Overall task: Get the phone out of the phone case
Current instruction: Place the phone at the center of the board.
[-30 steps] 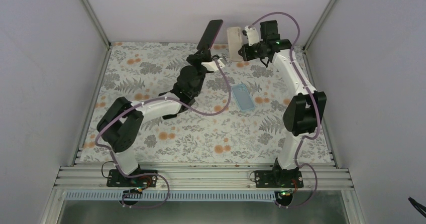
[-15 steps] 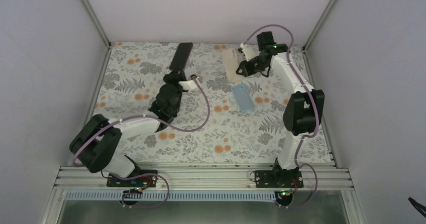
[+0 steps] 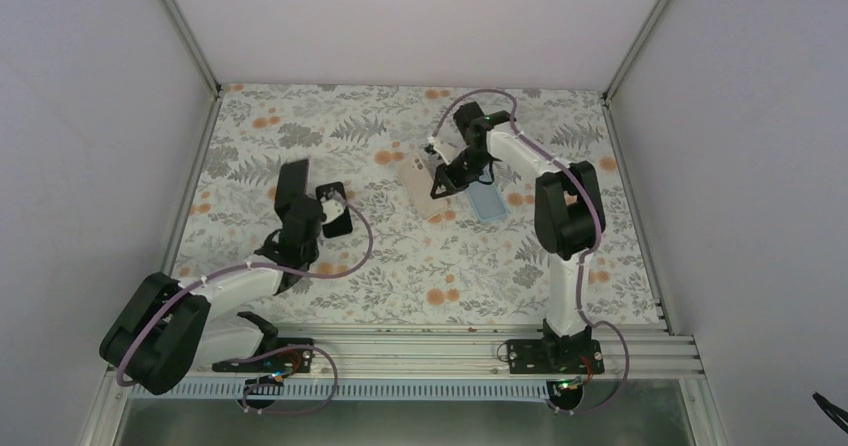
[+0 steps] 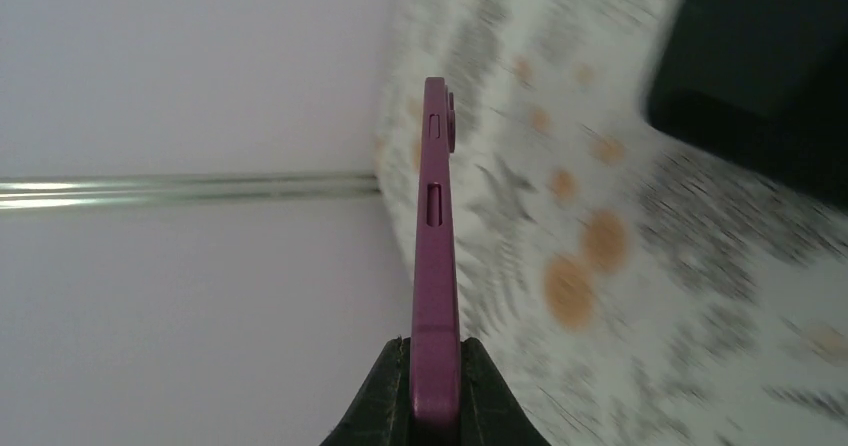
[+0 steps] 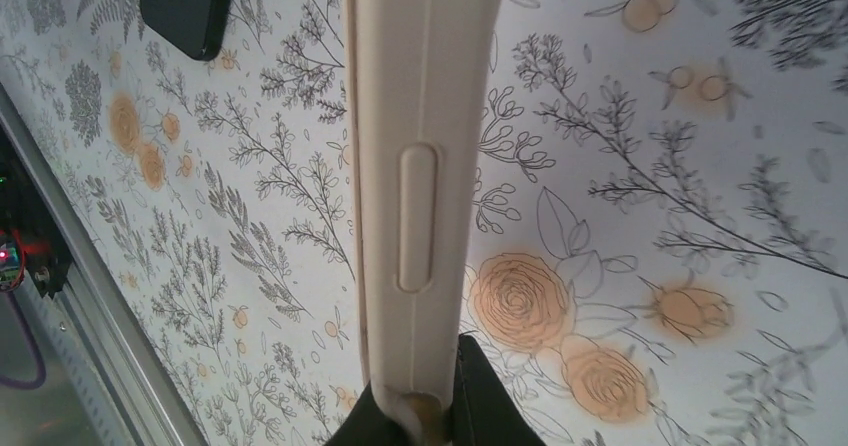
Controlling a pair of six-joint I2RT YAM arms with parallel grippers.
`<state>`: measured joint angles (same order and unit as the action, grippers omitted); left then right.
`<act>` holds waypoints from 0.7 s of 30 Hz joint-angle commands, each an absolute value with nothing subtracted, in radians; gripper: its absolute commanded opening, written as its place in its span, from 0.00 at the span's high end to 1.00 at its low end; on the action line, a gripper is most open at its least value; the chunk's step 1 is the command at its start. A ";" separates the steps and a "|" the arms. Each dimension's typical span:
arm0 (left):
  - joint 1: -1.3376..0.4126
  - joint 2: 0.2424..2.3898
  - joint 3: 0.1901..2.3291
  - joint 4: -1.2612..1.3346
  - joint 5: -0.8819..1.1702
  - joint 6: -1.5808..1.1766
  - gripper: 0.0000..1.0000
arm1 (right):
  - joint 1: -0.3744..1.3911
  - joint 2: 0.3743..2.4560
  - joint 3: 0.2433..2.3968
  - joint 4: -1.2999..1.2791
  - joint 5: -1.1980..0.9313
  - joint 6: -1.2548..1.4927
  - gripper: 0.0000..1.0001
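Observation:
My left gripper (image 3: 299,231) is shut on the lower end of a purple phone, which stands edge-on between the fingers in the left wrist view (image 4: 436,266). My right gripper (image 3: 447,177) is shut on a beige phone case (image 3: 420,182) held low over the middle of the table. The right wrist view shows its side with a button cover (image 5: 420,166). In the wrist views the left gripper (image 4: 436,406) and the right gripper (image 5: 420,411) pinch the phone and the case firmly.
A light blue phone-shaped slab (image 3: 487,202) lies flat on the floral table cover just right of the right gripper. A black phone-shaped slab (image 3: 336,212) lies beside my left gripper and shows in the right wrist view (image 5: 186,4). Walls enclose the table.
Both arms came down from the far edge. The left swung left and nearer with the purple phone. The right moved left toward the table's middle with the beige case.

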<state>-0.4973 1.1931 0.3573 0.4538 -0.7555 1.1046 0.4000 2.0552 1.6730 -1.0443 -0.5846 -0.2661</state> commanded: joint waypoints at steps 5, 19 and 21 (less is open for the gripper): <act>-0.496 1.171 0.220 0.329 -0.782 1.014 0.98 | 0.419 2.155 1.698 -1.048 -0.645 -0.245 0.96; -0.515 1.157 0.282 -0.131 -0.439 0.875 0.64 | 0.419 2.183 1.650 -1.083 -0.517 -0.248 0.64; -0.529 1.114 0.292 -0.251 -0.372 0.876 0.56 | 0.420 2.174 1.646 -1.109 -0.453 -0.264 0.51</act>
<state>-0.5125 1.1809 0.2554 0.0322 -0.5602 0.9173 0.4122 2.1677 1.6657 -1.0576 -0.5495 -0.2531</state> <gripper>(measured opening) 0.374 0.401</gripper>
